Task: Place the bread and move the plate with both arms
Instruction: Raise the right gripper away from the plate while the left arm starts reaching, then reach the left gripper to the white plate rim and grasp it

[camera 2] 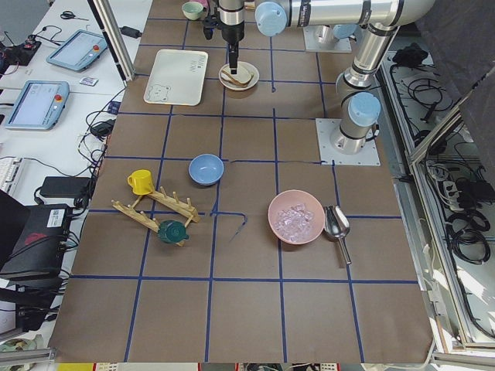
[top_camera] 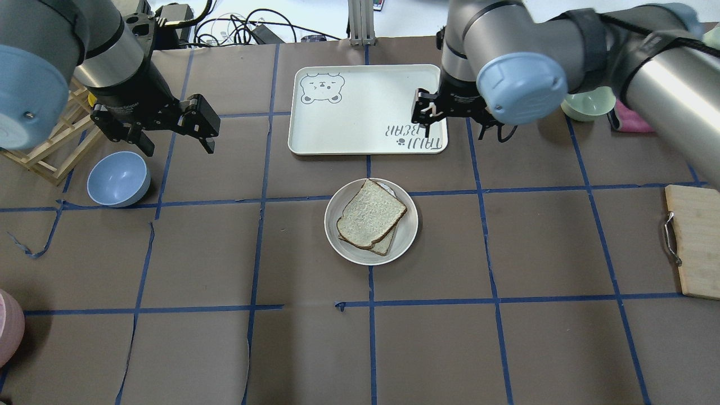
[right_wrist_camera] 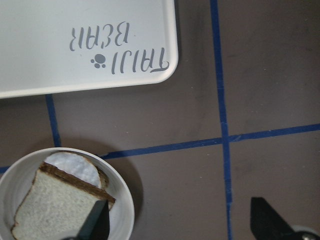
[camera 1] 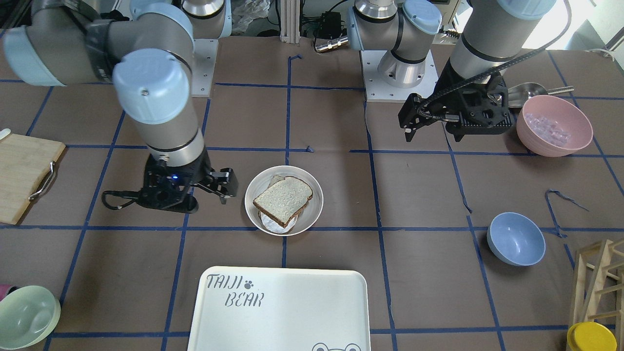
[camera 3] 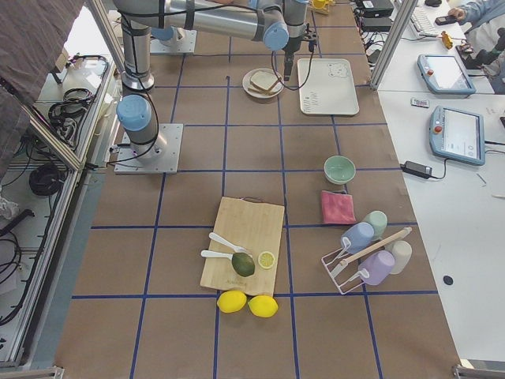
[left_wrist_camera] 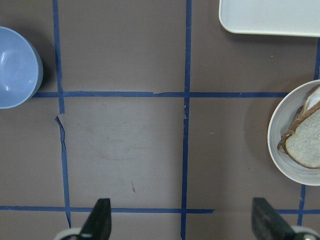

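The bread point(top_camera: 370, 214), pale with a dark brown crust, lies on top of another slice and a white round piece in the round off-white plate point(top_camera: 406, 243) at the table's middle. It also shows in the front view point(camera 1: 282, 196) on the plate point(camera 1: 314, 195). My right gripper point(top_camera: 455, 121) is open and empty, raised over the table by the tray's corner, to the plate's right; its wrist view point(right_wrist_camera: 180, 225) shows the plate point(right_wrist_camera: 122, 210) at lower left. My left gripper point(top_camera: 179, 143) is open and empty, raised between the blue bowl and the plate point(left_wrist_camera: 280, 150).
The white "TAIJI BEAR" tray point(top_camera: 368, 109) lies just beyond the plate. A blue bowl point(top_camera: 118, 179) and a wooden rack point(top_camera: 50, 152) stand at the left. A wooden cutting board point(top_camera: 694, 242) and a green bowl point(top_camera: 588, 104) are at the right. A pink bowl of ice point(camera 1: 554, 125) sits near the left arm.
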### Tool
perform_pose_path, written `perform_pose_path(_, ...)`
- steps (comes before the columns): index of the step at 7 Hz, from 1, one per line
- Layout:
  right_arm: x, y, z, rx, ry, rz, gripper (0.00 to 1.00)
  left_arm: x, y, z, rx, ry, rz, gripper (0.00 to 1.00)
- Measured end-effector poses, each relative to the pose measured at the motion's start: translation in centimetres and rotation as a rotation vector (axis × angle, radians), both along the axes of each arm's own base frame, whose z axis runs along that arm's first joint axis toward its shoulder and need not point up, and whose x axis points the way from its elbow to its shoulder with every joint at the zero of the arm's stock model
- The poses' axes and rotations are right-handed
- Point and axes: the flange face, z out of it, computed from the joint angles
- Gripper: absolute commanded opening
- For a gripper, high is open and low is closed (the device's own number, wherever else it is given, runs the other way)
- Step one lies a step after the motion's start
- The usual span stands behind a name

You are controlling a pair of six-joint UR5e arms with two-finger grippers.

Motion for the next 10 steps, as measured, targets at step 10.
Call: perform_pose_path(10,-3.0,2.9,6.9,-0.054,0.009,0.145,1.0,-11.1,-5.3,-20.3,-0.046,0.113,-0.288,0.71)
